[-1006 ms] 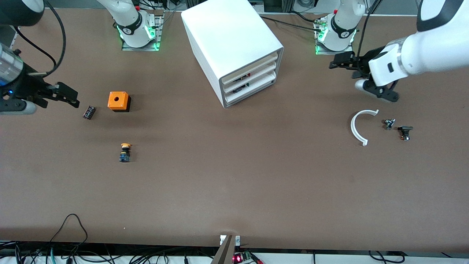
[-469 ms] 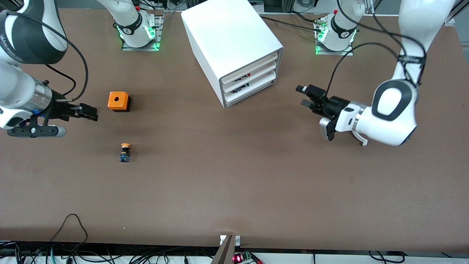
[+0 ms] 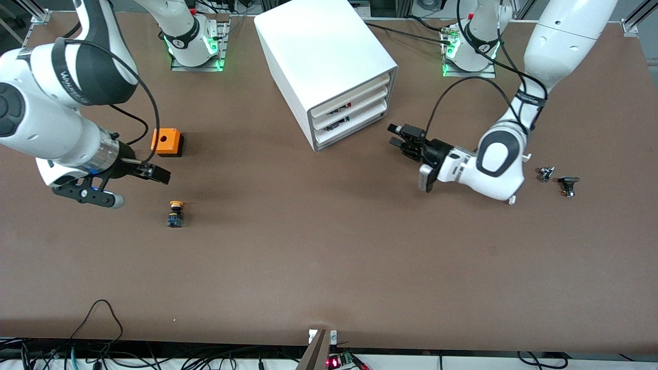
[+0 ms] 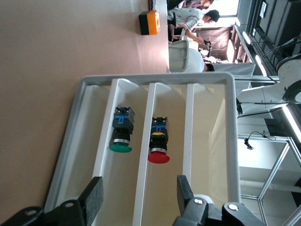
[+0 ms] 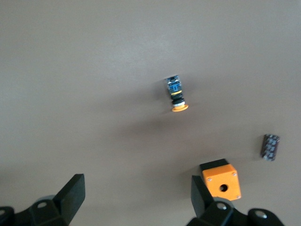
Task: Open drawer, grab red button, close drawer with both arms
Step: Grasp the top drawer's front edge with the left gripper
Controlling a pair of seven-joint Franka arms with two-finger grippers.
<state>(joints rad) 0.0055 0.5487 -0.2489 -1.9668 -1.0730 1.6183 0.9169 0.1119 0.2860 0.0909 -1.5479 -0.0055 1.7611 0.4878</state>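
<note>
Front view shows the big white cabinet (image 3: 325,64) standing near the desk (image 3: 329,267) edge where the robot bases are, about midway along it. Its three shallow drawers all sit pushed in, their cream fronts facing the left arm's end of the desk; the middle drawer (image 3: 354,107) lies between the other two. The left claw (image 3: 404,137) hovers low over the desk just in front of the drawer fronts, pointing at them without touching, its fingers spread. Near the left arm's end lie two small dark parts (image 3: 558,179), and a bit of a white curved piece (image 3: 511,200) shows under the arm. The right claw (image 3: 157,174) hangs over the desk toward the right arm's end, between the orange cube (image 3: 167,142) and the orange-capped button (image 3: 175,213), which lies nearer the front camera.

Left wrist view looks straight into the cabinet front. The red-capped button (image 4: 158,142) rests inside the middle drawer (image 4: 167,155), and a green-capped button (image 4: 122,132) rests in the drawer beside it. Two black fingertips (image 4: 93,197) stand wide apart at the picture's edge, holding nothing. The orange cube (image 4: 150,22) is visible farther off on the desk.

Right wrist view looks down on bare desk with the orange-capped button (image 5: 176,93) lying on its side, the orange cube (image 5: 221,181), and a small dark block (image 5: 270,147) near the cube. The right claw's fingertips (image 5: 73,194) are spread wide and empty.
</note>
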